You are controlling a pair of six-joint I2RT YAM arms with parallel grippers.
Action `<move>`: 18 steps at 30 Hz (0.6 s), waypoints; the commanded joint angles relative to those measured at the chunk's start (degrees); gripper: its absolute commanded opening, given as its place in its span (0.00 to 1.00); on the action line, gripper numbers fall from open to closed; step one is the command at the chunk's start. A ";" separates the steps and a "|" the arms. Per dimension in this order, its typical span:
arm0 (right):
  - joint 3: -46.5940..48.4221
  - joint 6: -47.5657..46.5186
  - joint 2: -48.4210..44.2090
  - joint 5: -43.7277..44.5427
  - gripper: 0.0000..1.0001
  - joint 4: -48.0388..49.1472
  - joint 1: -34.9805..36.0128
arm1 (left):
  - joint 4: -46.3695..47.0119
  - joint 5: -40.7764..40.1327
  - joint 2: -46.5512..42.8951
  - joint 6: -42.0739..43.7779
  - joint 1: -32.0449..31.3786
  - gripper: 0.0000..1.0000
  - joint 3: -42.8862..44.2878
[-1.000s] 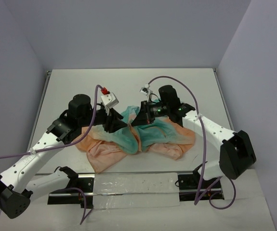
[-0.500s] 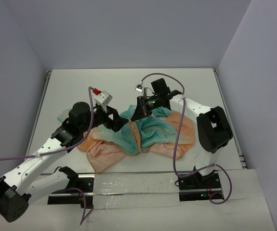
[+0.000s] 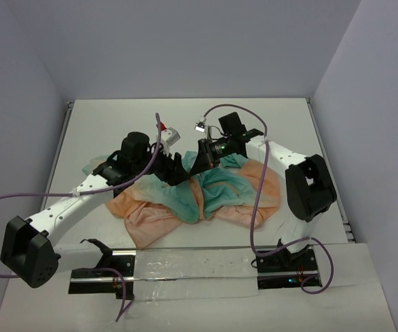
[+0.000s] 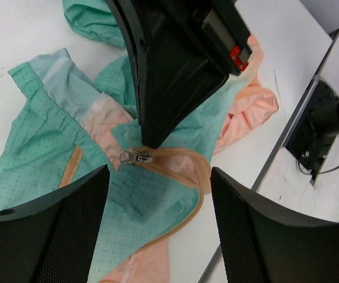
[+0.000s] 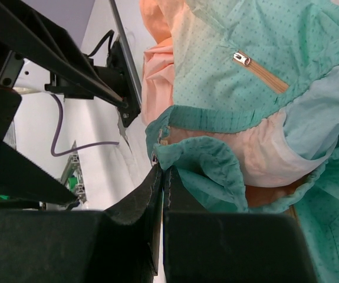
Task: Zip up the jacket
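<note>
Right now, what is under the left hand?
The jacket: teal cloth with its metal zipper pull lying by a peach zipper tape, just past the shut right hand. The left hand has open fingers that cover the cloth beneath them.

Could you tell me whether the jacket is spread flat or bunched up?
Bunched up: the jacket lies in crumpled, overlapping folds on the table.

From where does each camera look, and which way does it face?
Top external: high behind the robot, looking down on the left gripper, right gripper and jacket.
Left wrist: looks down past its open fingers at the zipper pull.
Right wrist: looks along its fingers, shut on a jacket fold.
Shared: all show the jacket.
</note>
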 commanded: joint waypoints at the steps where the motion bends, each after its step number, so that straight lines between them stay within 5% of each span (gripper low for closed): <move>1: -0.21 -1.67 -3.57 -1.58 0.00 -0.91 -0.42 | -4.27 1.80 -0.51 4.23 0.29 0.74 3.63; 18: -0.01 -2.04 -4.10 -2.17 0.00 -1.63 -0.55 | -0.01 11.85 6.78 3.26 3.17 0.67 4.23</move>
